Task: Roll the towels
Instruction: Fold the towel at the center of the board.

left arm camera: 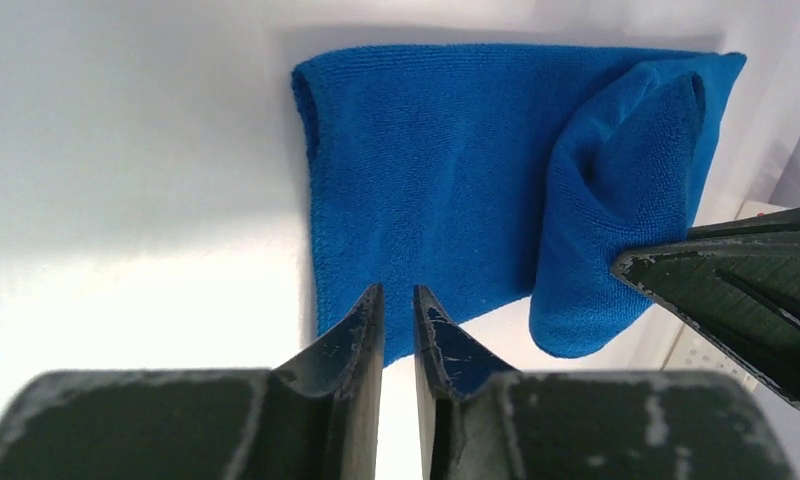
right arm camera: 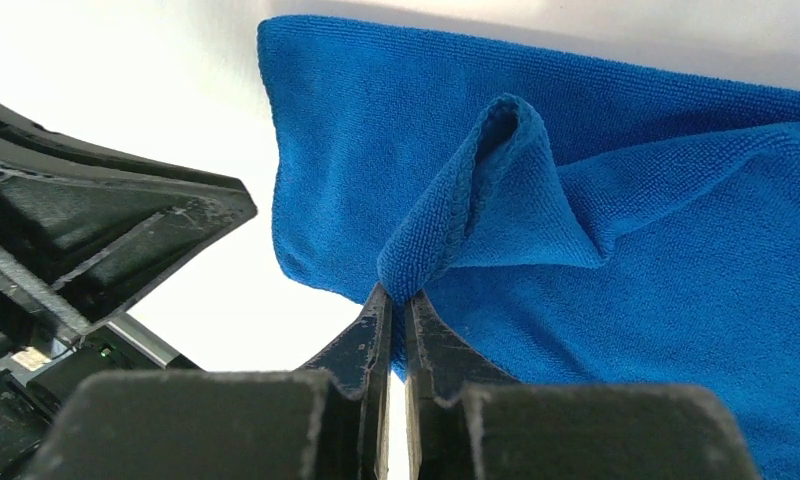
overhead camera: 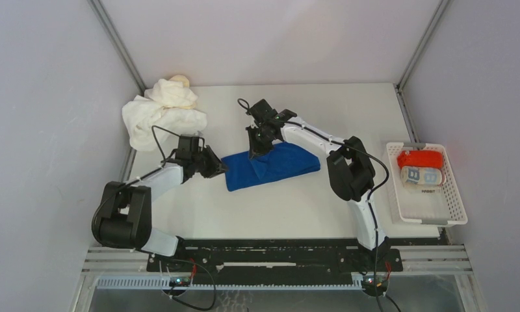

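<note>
Blue towel: a royal blue terry towel (overhead camera: 273, 167) lies near the middle of the overhead frame on the white surface (overhead camera: 264, 214). Most of it is flat, with its long side running left to right and its right end a little higher in the frame.
Raised fold: 1 part of the blue towel is lifted off the flat cloth into a narrow ridge. In the right wrist view the ridge peaks in the upper part of the frame, a little right of centre, with its hemmed edge hanging down to the fingertips.
Right hand: the right hand (right arm camera: 397, 300) is closed tight on that fold, and the cloth is pinched between its 2 fingertips. In the overhead view it stands over the upper left part of the blue towel.
Left hand: the left hand (left arm camera: 396, 300) has its fingers a narrow slit apart with nothing between them, and bare surface shows through the gap. In its own view the tips overlap the towel's lower edge. In the overhead view it sits at the towel's left end. Whether it touches the cloth I cannot tell.
Pale towels: a loose heap of white and cream cloths (overhead camera: 166, 116) lies at the upper left of the overhead frame, well apart from the blue towel. A pale yellow-orange piece (overhead camera: 179, 80) shows at its top.
Basket: a white slatted plastic basket (overhead camera: 439, 214) stands at the right edge of the overhead frame. It holds 2 compact bundles, a red towel (overhead camera: 420, 158) and, just below it in the frame, a light-blue patterned towel (overhead camera: 421, 176).
</note>
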`<state>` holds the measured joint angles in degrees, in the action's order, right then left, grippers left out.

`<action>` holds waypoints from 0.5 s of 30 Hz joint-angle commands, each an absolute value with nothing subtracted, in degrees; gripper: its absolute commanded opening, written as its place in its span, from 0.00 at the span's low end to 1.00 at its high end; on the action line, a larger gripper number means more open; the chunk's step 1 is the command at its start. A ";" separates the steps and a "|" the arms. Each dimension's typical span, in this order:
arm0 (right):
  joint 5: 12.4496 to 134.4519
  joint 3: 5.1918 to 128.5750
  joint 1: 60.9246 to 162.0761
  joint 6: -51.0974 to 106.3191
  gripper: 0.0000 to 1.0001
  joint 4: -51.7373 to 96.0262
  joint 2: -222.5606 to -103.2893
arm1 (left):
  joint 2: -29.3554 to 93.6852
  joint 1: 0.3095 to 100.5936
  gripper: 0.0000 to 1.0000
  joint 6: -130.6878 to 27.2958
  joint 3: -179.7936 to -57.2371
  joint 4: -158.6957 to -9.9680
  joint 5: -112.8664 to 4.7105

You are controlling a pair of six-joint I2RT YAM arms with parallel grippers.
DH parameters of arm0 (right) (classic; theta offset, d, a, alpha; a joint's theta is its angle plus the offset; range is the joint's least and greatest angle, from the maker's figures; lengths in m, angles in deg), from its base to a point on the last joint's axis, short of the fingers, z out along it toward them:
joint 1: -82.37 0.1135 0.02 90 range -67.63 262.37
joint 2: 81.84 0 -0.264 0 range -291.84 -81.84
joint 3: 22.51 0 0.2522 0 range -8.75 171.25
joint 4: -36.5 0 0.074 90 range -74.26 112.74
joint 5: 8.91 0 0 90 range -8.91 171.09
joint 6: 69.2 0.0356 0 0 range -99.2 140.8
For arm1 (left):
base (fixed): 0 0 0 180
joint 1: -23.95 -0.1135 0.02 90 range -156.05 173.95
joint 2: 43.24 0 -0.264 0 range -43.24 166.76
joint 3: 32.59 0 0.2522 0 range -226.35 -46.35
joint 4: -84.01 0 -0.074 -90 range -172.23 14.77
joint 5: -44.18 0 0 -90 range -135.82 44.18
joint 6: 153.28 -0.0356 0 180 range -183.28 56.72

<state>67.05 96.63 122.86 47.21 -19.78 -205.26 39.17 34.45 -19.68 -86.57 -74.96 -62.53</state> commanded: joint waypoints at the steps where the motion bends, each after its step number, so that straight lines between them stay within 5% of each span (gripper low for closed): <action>1: 67.20 96.37 122.89 47.82 0.02 -17.61 -201.26 | 42.82 35.63 0.19 -19.33 -87.03 -80.11 -66.85; 15: 65.89 98.14 124.22 49.79 0.02 -16.08 -200.64 | 48.70 35.87 0.12 -18.19 -83.96 -82.94 -65.26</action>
